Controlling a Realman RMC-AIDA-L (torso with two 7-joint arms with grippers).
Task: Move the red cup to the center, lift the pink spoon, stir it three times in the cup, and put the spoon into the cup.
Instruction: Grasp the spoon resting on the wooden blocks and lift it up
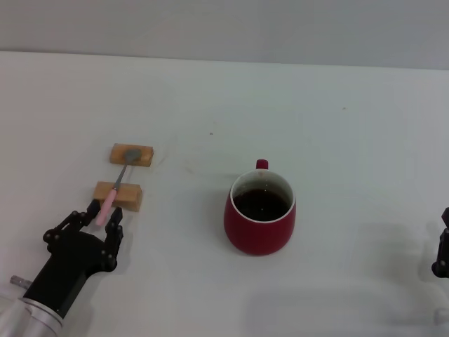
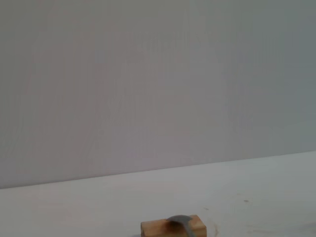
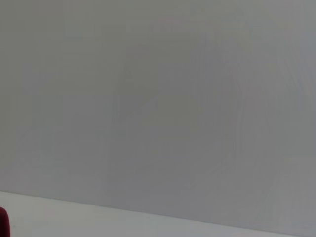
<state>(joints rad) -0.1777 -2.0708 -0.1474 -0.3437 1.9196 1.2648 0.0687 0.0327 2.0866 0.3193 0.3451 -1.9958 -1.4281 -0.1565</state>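
Near the left edge of the bench [image 1: 337, 84], my left gripper [image 1: 104, 214] sits just short of the spoon [image 1: 116, 188], fingers [image 1: 117, 219] apart on either side of the pink handle tip, not yet closed on it as far as I can see. That spoon bridges two wooden blocks: its grey bowl rests on the far block [image 1: 132, 154], its handle crosses the near block [image 1: 118, 195] and overhangs toward me. From my left wrist I see only the far block [image 2: 173, 228] with the bowl lying over it.

My right gripper [image 1: 442, 253] is parked at the right edge, only partly in view; I cannot tell how its fingers stand.

Already about mid-bench, the cup [image 1: 260, 213] stands upright, well apart from the spoon, handle pointing away from me, with a dark inside. So I judge the first step done and the pick-up in hand.

I expect the spoon to be light, stiff and thin, with a smooth handle that could pivot or slide between my fingers. Best hold is the overhanging handle end, squarely across its width, where the blocks leave room underneath. A skewed pinch may tip it off the blocks. Being ceramic, the cup is heavy enough to stay put, but I should stir gently and keep clear of its rim.
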